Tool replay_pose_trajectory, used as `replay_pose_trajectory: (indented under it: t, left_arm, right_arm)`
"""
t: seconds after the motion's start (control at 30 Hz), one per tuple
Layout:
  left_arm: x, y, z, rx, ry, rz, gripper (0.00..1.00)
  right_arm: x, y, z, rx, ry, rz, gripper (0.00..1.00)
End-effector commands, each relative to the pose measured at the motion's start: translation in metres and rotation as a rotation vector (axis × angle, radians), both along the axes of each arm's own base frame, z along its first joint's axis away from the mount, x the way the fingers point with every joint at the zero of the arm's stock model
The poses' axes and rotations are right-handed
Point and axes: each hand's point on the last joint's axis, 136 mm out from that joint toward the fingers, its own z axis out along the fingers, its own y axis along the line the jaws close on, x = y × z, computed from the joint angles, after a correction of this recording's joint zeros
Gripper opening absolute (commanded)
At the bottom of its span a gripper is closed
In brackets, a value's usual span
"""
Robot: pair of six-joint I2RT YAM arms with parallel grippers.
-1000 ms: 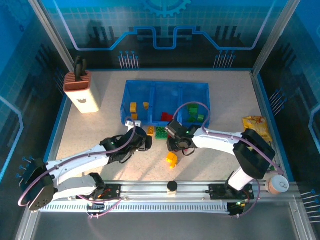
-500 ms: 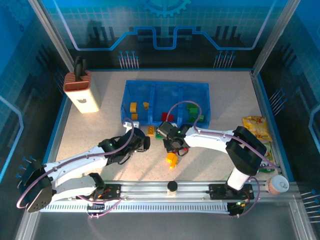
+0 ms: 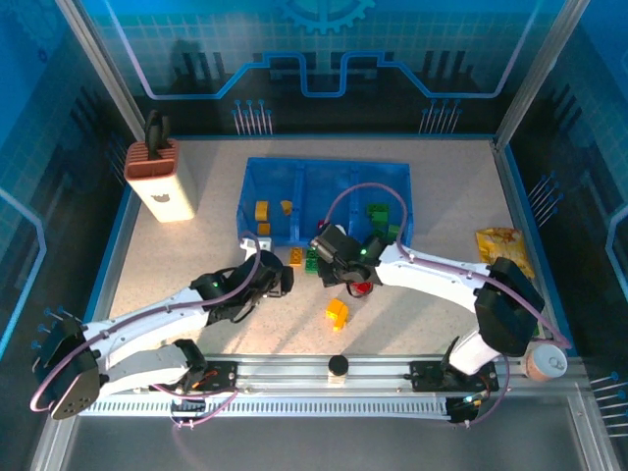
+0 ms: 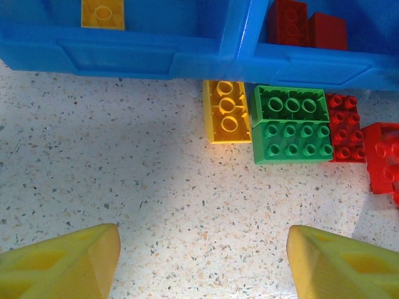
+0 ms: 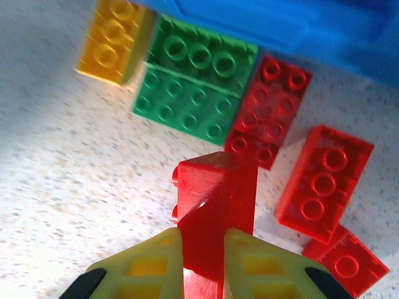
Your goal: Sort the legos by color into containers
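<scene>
The speckled table (image 3: 177,250) carries everything; the blue bin (image 3: 324,165) of three adjoining compartments lies at 12 o'clock from the table's middle, with the white and brown box (image 3: 162,186) upright well apart at 10 o'clock and a yellow snack packet (image 3: 502,243) at 3 o'clock by the right edge; the left gripper (image 3: 280,280) hangs over bare table just at 6 o'clock of the bin's left compartment, and in its wrist view its fingers (image 4: 81,258) stand wide apart with nothing between them; the right gripper (image 3: 358,280) sits just at 6 o'clock of the middle compartment, its yellow fingers (image 5: 153,261) pinched on a red brick (image 5: 215,193) held up on end; yellow bricks (image 3: 261,210) lie in the left compartment, red ones (image 4: 305,28) in the middle, green ones (image 3: 378,211) in the right; loose legos sit against the bin's near wall (image 4: 124,56): a yellow brick (image 4: 227,112), green bricks (image 4: 292,124) touching at its 3 o'clock, then a flat red plate (image 4: 346,128) and another red brick (image 4: 383,156); an orange brick (image 3: 337,312) lies alone at 6 o'clock of that cluster.
</scene>
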Motion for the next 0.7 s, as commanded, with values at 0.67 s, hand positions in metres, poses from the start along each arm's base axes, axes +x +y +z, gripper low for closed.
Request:
replay_pose_trajectory:
  t: [0.67]
  left_arm:
    - [-0.011, 0.013, -0.005, -0.016, 0.003, 0.018, 0.71]
  right_arm:
    - [0.141, 0.009, 0.047, 0.075, -0.076, -0.120, 0.43]
